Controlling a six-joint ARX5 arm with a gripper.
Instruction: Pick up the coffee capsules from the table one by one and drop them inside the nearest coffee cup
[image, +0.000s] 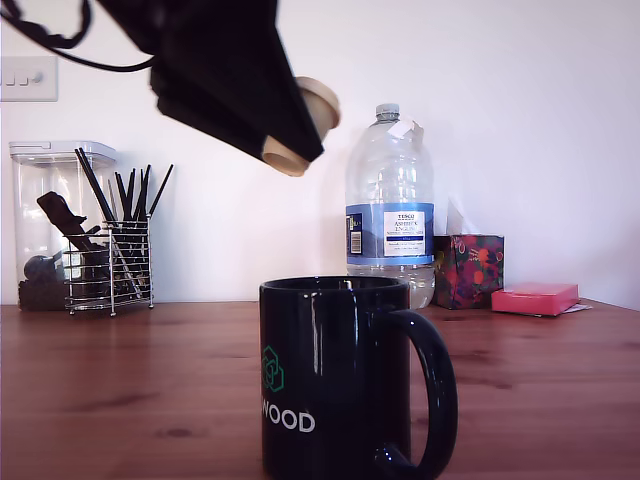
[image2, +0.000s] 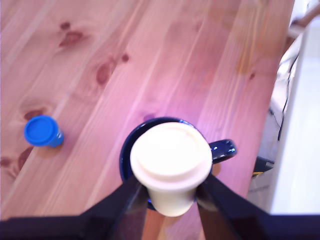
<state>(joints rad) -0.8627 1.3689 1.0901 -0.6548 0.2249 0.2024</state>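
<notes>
Overhead, pincer (image2: 171, 196) clamped on cream capsule (image2: 171, 162), black mug (image2: 131, 147) mostly hidden beneath, jaws cropped at frame bottom.

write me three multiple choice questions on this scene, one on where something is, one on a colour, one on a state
1. Where is the cream capsule?
A. lying on the table
B. held above the mug
C. inside the mug

2. What colour is the small capsule standing on the table?
A. blue
B. green
C. red

3. How do the jaws of the gripper stand?
A. wide open, empty
B. closed on the mug's handle
C. closed on the cream capsule

Answers:
1. B, the wrist view shows it directly over the black mug, well above its rim.
2. A, the blue capsule is plain in the wrist view.
3. C, both jaws press its sides.
</notes>
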